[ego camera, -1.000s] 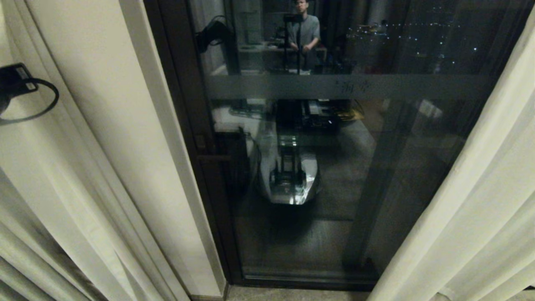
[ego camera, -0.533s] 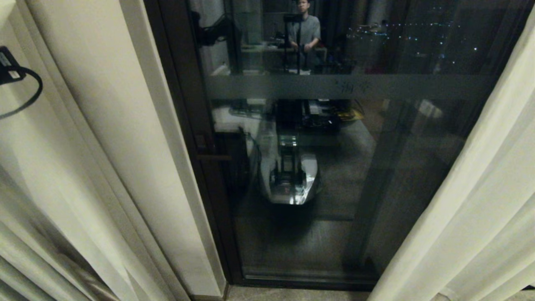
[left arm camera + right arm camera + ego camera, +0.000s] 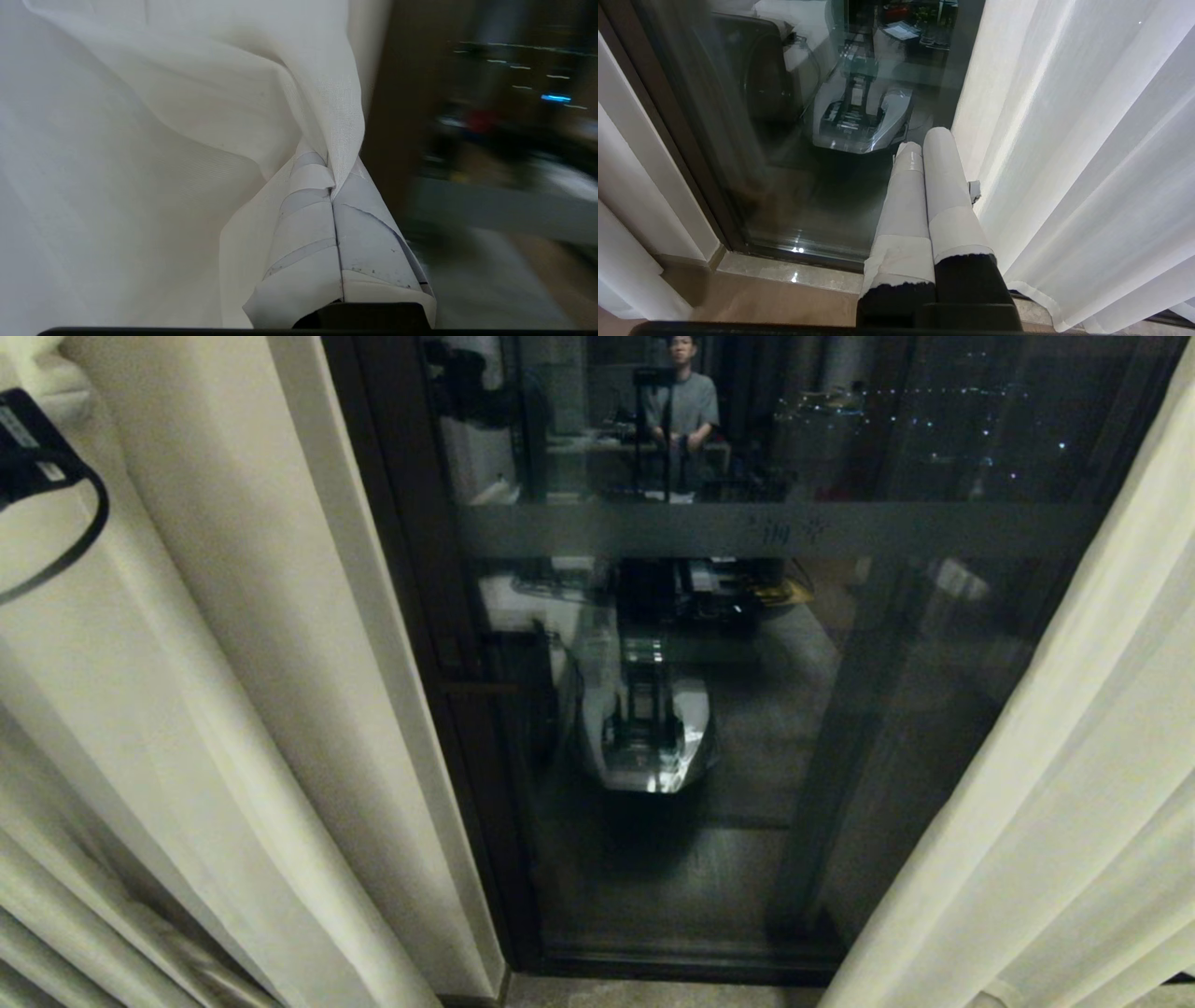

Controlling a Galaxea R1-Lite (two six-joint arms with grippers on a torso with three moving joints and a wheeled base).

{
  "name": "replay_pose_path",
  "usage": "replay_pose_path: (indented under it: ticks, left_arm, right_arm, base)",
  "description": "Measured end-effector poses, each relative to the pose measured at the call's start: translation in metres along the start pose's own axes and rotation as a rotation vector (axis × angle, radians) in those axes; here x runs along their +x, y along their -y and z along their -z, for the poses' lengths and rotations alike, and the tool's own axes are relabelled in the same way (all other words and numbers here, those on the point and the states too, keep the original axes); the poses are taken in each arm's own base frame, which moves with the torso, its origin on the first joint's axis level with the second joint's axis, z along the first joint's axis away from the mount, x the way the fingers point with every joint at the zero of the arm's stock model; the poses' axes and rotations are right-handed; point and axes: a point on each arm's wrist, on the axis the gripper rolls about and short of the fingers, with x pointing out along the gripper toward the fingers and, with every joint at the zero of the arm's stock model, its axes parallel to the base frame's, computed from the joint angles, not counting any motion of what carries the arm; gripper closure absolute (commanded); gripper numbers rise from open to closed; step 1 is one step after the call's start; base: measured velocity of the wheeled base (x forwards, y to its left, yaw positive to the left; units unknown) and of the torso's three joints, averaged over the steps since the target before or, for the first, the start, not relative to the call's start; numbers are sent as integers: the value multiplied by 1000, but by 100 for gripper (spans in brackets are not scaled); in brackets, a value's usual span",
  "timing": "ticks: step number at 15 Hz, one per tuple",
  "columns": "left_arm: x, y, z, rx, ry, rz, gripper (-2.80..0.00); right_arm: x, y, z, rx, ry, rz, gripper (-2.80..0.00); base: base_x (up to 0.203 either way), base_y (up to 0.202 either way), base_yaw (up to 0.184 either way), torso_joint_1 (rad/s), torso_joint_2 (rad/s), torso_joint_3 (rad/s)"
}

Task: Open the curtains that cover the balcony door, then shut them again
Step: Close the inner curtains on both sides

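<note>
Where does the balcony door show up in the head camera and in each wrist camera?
Head view: balcony door fills the middle, between the curtains.
Left wrist view: its dark frame and blurred glass show beside the pinched curtain fabric.
Right wrist view: its glass and bottom frame lie beyond the shut fingers.
Shared landmark, head and right wrist: the robot base's reflection.

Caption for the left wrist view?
Left gripper shut on a sheer curtain fold beside the balcony door.

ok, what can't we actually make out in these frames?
- Left gripper: fingertips buried in sheer curtain folds, left wrist view.
- Left arm: cut off by head view's edge.
- Balcony door glass: blurred in left wrist view.
- Curtain tops: outside every frame.
</note>
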Motion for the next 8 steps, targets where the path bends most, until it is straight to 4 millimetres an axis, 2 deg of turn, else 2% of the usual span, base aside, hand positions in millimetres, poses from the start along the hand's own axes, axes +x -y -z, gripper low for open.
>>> replay_pose_path:
  ticks: [4, 8]
  left_arm:
    - [-18, 44, 3, -48, -18, 182, 0]
    - [-32, 77, 4, -86, -34, 337, 0]
  right_arm:
    - [0, 0, 0, 0, 0, 0, 0]
    - [0, 0, 0, 0, 0, 0, 0]
  base:
    - [0, 0, 0, 0, 0, 0]
    - [0, 0, 0, 0, 0, 0]
